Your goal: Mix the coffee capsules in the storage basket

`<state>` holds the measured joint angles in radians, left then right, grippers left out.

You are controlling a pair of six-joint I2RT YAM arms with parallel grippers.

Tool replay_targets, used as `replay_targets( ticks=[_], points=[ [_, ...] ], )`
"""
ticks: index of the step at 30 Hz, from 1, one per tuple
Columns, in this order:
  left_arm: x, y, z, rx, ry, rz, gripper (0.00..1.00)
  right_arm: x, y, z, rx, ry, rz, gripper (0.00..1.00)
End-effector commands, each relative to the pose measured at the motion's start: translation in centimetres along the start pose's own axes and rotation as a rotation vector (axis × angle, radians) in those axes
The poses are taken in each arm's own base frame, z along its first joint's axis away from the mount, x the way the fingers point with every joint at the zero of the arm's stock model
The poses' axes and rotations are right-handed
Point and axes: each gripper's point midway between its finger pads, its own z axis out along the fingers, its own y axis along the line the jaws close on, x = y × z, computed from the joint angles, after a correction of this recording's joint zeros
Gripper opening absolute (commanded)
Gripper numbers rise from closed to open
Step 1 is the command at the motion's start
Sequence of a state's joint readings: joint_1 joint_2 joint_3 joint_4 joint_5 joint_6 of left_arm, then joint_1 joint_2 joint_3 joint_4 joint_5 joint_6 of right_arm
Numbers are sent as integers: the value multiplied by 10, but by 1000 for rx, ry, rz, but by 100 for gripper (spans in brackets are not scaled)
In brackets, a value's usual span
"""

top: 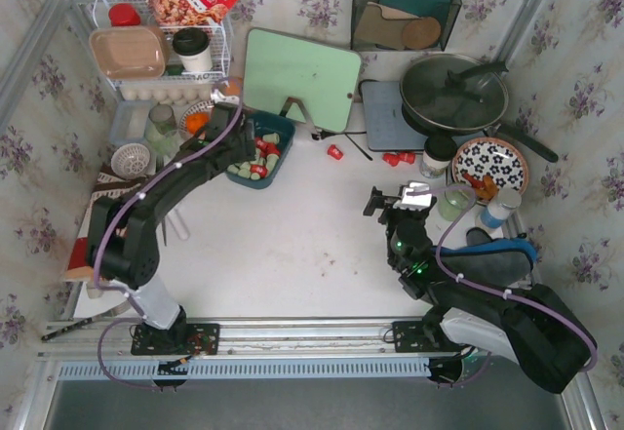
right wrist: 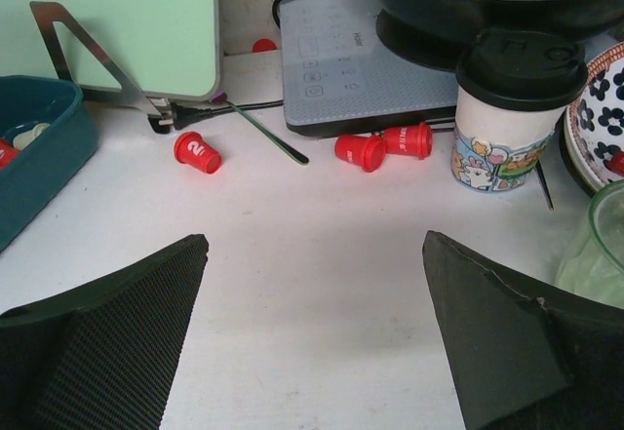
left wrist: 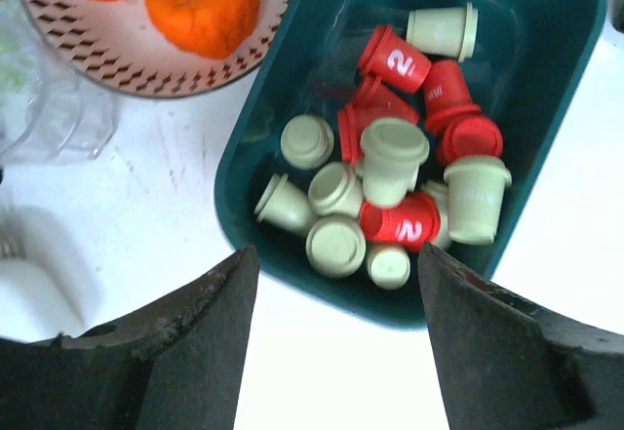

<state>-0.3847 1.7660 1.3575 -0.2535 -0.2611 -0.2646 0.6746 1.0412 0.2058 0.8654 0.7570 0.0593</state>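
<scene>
- coffee capsules (left wrist: 394, 157) heaped in storage basket (left wrist: 526, 50), red and pale green.
- Likely light, stiff, slick, and prone to roll; pinch across the tapered body.
- left gripper (left wrist: 336, 284) above basket's near rim, jaws apart, empty.
- right gripper (right wrist: 314, 254) well right of basket, jaws apart, empty.

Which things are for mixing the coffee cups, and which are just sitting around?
For the job:
coffee capsules
storage basket

Just lying about:
oranges
green cutting board
black pan
lidded paper cup
flowered plate
</scene>
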Motion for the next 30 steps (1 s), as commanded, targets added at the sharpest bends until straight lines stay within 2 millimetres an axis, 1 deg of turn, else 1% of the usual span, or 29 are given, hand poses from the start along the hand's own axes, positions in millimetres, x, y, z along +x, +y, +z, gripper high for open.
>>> replay_targets(
  ticks=[1,6,8,9,12,13,14,15,17,22,25,28,30],
  points=[
    [-1,10,-31,-26,-29,-38,69,1,5,1,-14,6,17,100],
    [27,21,-68,-15,16,-57,69,3,6,3,-13,19,10,100],
    [46,27,-78,-21,41,-61,70,3,6,3,-11,20,9,100],
    [52,29,-85,-15,39,-64,70,3,6,3,-10,21,8,100],
    [76,33,-97,16,35,-65,72,3,6,3,-11,26,8,100],
    [83,33,-100,36,27,-63,97,4,7,3,-12,28,8,100],
    [88,32,-104,61,11,-65,100,5,8,3,-14,31,7,100],
    [90,31,-111,92,-17,-68,99,5,8,3,-18,34,11,100],
    [102,30,-115,130,-34,-62,99,6,14,4,-40,45,16,100],
    [108,23,-123,205,-85,-55,99,16,26,8,-73,85,12,100],
    [109,24,-125,205,-111,-78,99,21,29,12,-69,102,-3,100],
    [109,26,-127,199,-131,-102,99,24,34,18,-70,128,-33,100],
    [107,24,-132,216,-139,-126,99,21,41,23,-79,136,-44,100]
  ],
)
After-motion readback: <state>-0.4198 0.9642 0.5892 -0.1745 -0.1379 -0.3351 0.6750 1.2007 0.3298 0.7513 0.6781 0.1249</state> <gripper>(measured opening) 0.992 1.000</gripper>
